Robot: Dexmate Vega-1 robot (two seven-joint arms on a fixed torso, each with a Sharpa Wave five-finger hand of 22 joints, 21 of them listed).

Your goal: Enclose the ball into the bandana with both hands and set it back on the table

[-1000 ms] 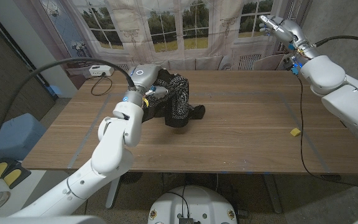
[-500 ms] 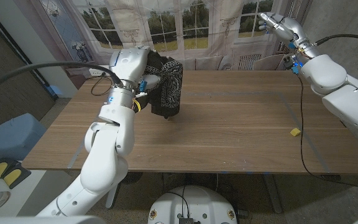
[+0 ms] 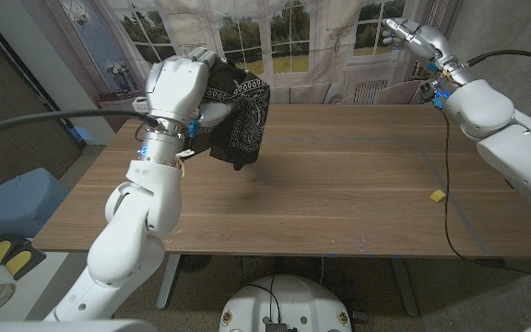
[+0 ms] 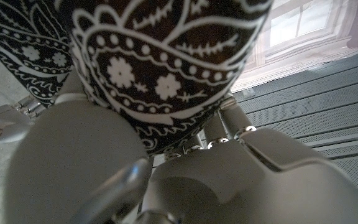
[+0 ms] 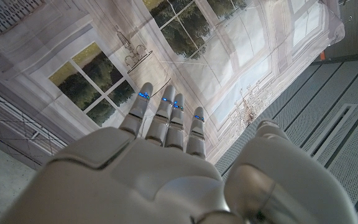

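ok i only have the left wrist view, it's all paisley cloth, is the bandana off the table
Observer: Yes. In the head view the left hand holds the bandana hanging above the table.
Operator: where's the other hand
Observer: The right hand is raised past the table's far right corner, fingers apart, holding nothing.
Operator: anything else on the table
Observer: A small yellow piece lies near the right edge.

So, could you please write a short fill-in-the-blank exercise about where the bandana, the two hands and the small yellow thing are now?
1. The bandana is held by the ____ hand.
2. The bandana hangs ____ the table.
3. The right hand holds ____.
4. The small yellow piece lies on the ____.

Missing words: left; above; nothing; table
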